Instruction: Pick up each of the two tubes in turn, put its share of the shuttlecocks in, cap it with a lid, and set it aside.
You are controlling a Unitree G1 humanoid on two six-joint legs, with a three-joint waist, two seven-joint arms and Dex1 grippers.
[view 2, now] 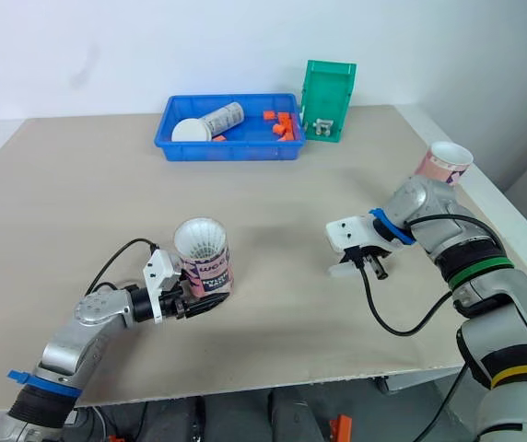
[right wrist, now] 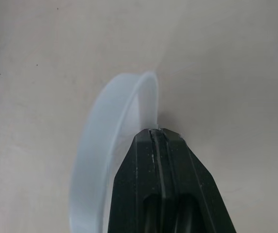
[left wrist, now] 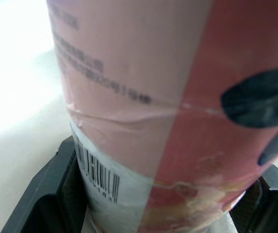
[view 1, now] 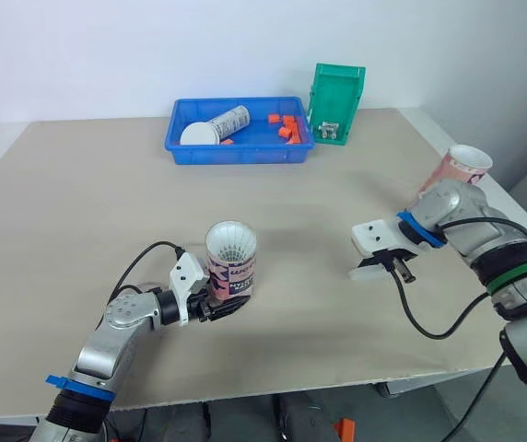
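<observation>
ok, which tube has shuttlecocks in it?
The tube in the left gripper: white feathers fill its mouth. The tube by the right arm stands capped; the third tube lies sideways in the blue bin.

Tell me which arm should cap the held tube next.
Right. The right gripper is shut on the lid, low over the table. The left gripper is busy gripping that tube.

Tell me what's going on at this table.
The left gripper holds a pink tube upright near the front of the table, a white shuttlecock showing at its open top. The right gripper pinches a clear lid by its rim, low over the table and apart from that tube. A second tube stands capped by the right edge.
</observation>
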